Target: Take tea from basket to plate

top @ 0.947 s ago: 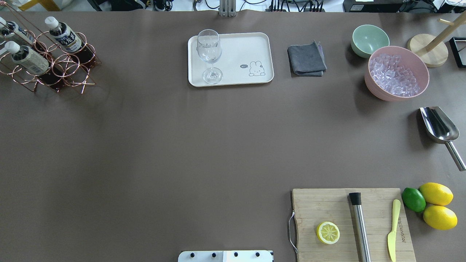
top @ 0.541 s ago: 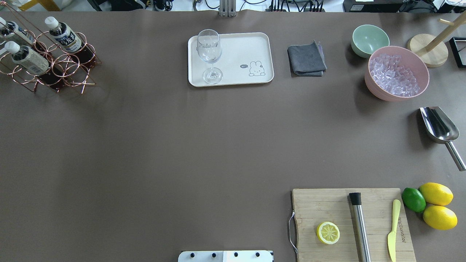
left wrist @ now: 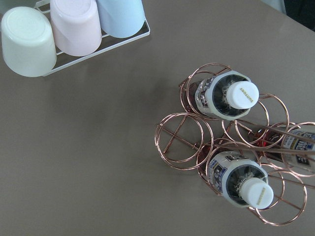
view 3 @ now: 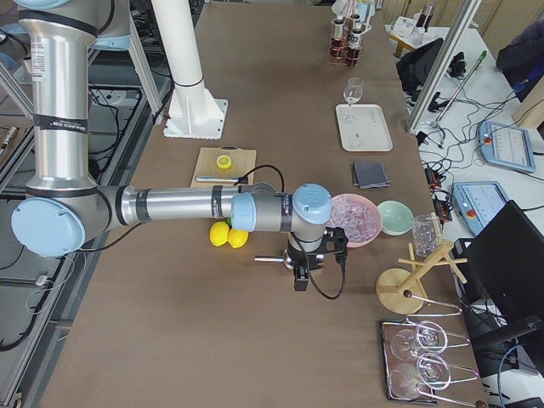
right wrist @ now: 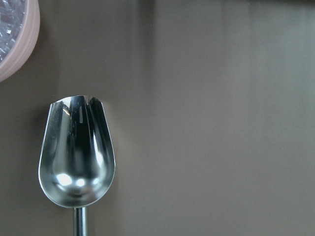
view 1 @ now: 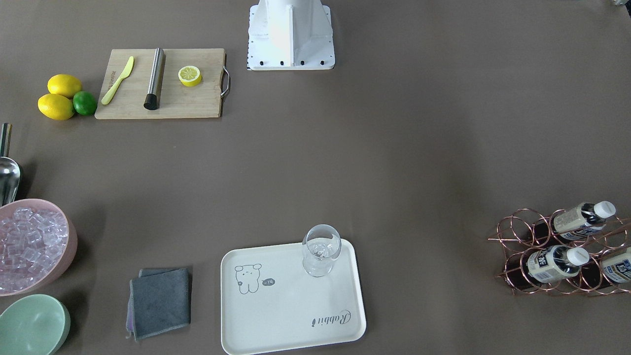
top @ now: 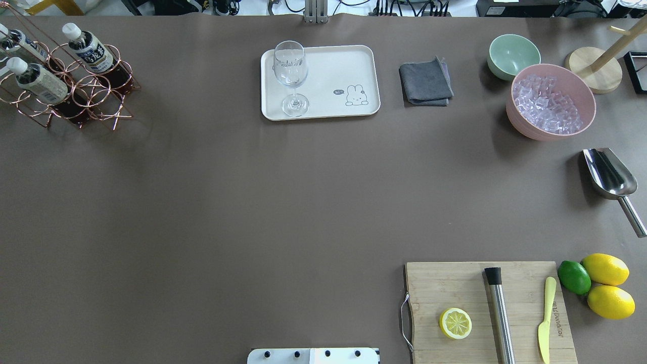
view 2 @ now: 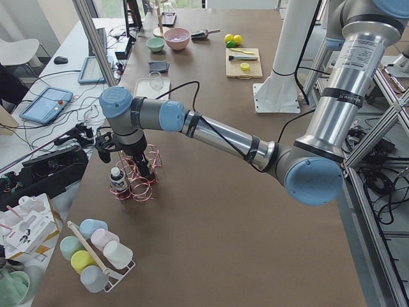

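Three tea bottles with white caps lie in a copper wire basket (top: 101, 101) at the table's far left: one (top: 88, 48), one (top: 35, 78) and one (top: 17, 43) at the edge. The left wrist view looks down on the basket (left wrist: 182, 142) and two caps (left wrist: 244, 94), with no fingers in view. The cream plate (top: 343, 65) with the word "Rabbit" (view 1: 286, 315) holds a wine glass (top: 290, 76). My left gripper (view 2: 146, 173) hangs right over the basket; I cannot tell if it is open. My right gripper (view 3: 302, 276) hovers over a steel scoop (right wrist: 76, 157); I cannot tell its state either.
A grey cloth (top: 425, 82), a green bowl (top: 513, 53) and a pink bowl of ice (top: 551, 101) sit right of the plate. A cutting board (top: 429, 283) with half a lemon, a muddler and a knife is front right. Upturned cups in a rack (left wrist: 74, 29) stand beyond the basket.
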